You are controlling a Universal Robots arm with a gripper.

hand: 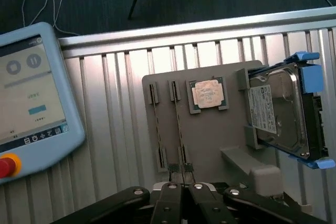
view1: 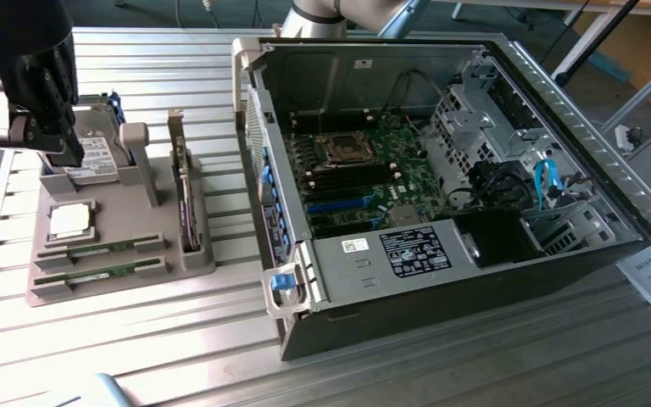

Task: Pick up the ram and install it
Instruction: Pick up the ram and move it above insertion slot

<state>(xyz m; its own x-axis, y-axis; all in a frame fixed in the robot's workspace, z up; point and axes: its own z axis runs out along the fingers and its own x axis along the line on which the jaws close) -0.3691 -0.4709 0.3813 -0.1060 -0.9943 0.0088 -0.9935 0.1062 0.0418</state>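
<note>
Two green ram sticks lie side by side in slots of a grey holder tray [view1: 196, 263]: one ram [view1: 99, 252] farther back, the other ram [view1: 99, 275] closer to the tray's front edge. In the wrist view they appear edge-on as thin strips, one ram [hand: 178, 124] and its twin [hand: 156, 124]. My gripper [view1: 65, 153] hangs high above the ram sticks' side of the tray, well clear of the sticks. The fingers [hand: 173, 195] are slightly apart, with nothing between them.
On the tray also sit a square silver processor [view1: 69, 220], a hard drive [view1: 97, 157] in a blue frame and an upright expansion card [view1: 186, 195]. The open computer case [view1: 439, 170] with its motherboard [view1: 359, 182] lies at the exterior view's right. A teach pendant [hand: 31, 98] rests beside the tray.
</note>
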